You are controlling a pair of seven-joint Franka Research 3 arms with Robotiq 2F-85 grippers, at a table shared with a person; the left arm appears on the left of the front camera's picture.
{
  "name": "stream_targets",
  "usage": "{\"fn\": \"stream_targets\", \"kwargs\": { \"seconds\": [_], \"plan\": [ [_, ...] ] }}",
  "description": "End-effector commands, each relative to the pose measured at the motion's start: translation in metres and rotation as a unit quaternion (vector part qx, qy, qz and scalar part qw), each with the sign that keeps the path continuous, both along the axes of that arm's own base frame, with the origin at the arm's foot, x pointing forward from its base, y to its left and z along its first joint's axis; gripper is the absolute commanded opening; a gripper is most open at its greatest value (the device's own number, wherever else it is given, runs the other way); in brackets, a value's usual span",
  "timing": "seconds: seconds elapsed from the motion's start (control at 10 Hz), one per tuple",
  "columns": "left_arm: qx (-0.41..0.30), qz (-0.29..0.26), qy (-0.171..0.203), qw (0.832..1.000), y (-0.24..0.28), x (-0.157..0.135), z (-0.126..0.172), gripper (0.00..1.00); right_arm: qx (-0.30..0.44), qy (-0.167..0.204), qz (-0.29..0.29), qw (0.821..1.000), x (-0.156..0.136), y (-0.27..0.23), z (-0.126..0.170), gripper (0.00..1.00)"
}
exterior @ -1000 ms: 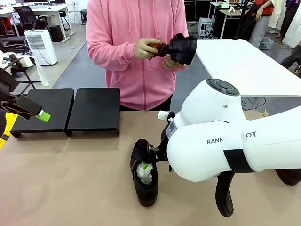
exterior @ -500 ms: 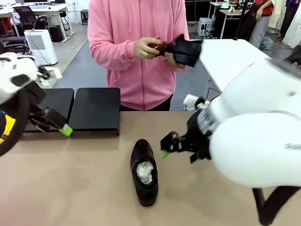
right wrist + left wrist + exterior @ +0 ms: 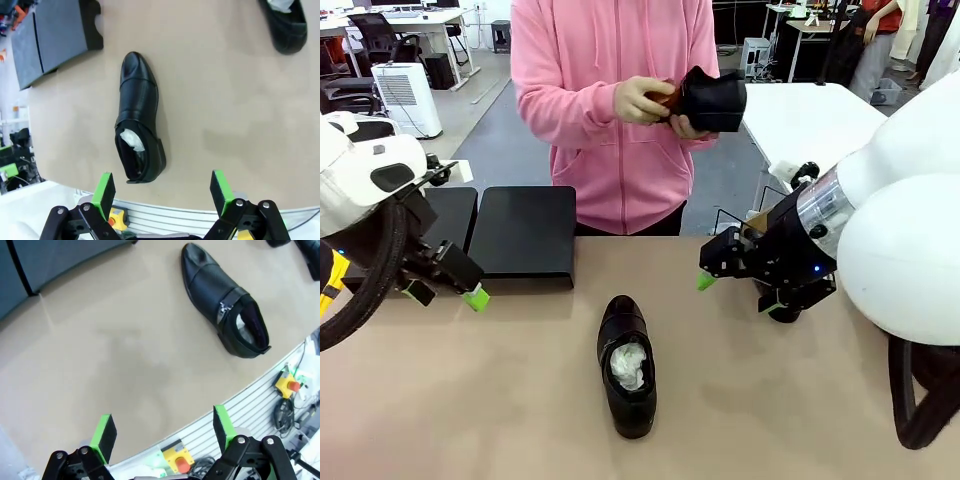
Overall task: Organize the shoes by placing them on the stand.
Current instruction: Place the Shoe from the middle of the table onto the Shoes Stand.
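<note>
One glossy black shoe [image 3: 627,365] lies on the tan table, toe toward the stand [image 3: 525,235], with white paper stuffed in its opening. It also shows in the wrist views as a shoe [image 3: 222,300] and a shoe [image 3: 138,115]. A second shoe [image 3: 282,22] lies farther off at the picture's top right. The person holds another shoe [image 3: 712,98] at chest height with both hands. My left gripper [image 3: 445,293] hangs open in front of the stand, left of the table shoe. My right gripper [image 3: 735,290] hangs open to that shoe's right. Nothing is between either pair of fingers.
The stand's two black sections [image 3: 55,40] sit at the table's far left side with bare tops. The person in a pink hoodie [image 3: 610,110] stands at the far edge. A white table [image 3: 820,125] is behind on the right. The table's near edge [image 3: 210,415] runs just beyond my left fingers.
My right arm has drawn back from over the table shoe to its right, uncovering it. My left gripper has moved right, toward the stand's front. The person still holds the other shoe.
</note>
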State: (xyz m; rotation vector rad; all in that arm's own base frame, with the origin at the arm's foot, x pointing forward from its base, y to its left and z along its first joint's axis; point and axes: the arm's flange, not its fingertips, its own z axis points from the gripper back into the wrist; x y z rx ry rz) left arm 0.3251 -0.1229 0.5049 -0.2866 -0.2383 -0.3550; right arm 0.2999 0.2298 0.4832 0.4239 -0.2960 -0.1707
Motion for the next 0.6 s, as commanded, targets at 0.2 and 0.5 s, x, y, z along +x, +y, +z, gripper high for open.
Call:
{"fn": "stream_targets", "kwargs": {
  "seconds": [0.2,0.5],
  "plan": [
    [0.015,0.038,-0.010,0.999,-0.061,-0.026,-0.021,1.00,-0.021,0.015,-0.094,0.995,0.017,-0.034,0.008,1.00],
    [-0.024,0.183,0.001,0.983,-0.145,-0.057,-0.059,1.00,-0.027,0.004,-0.192,0.981,0.015,-0.078,0.029,1.00]
  ]
}}
